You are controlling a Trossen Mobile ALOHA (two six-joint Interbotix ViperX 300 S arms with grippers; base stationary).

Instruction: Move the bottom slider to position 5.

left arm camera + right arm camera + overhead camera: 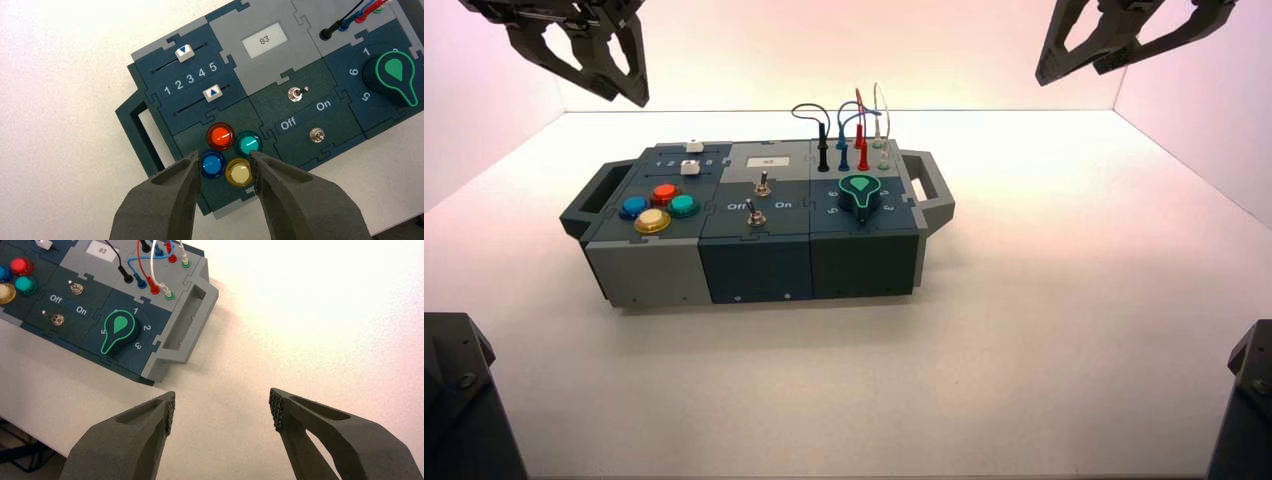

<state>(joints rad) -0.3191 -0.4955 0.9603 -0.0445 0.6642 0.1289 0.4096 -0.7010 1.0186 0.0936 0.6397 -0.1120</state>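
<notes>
The bottom slider (212, 93) is a white square knob with a blue triangle on a dark track, just below the numeral row 1 to 5. It sits toward the high end of the row, near the numeral 4. In the high view it (689, 168) is on the box's left rear section. My left gripper (225, 172) is open and empty, hovering high above the coloured buttons, apart from the slider; it is at the top left in the high view (624, 95). My right gripper (1074, 72) is open, empty and parked high at the right (222, 410).
A second white slider (184, 52) lies above the numeral row. Red (221, 136), teal (248, 143), blue (212, 164) and yellow (239, 173) buttons lie under my left gripper. Two toggle switches (296, 93), a green dial (395, 75), a display (264, 40) and plugged wires (854, 125) fill the rest of the box.
</notes>
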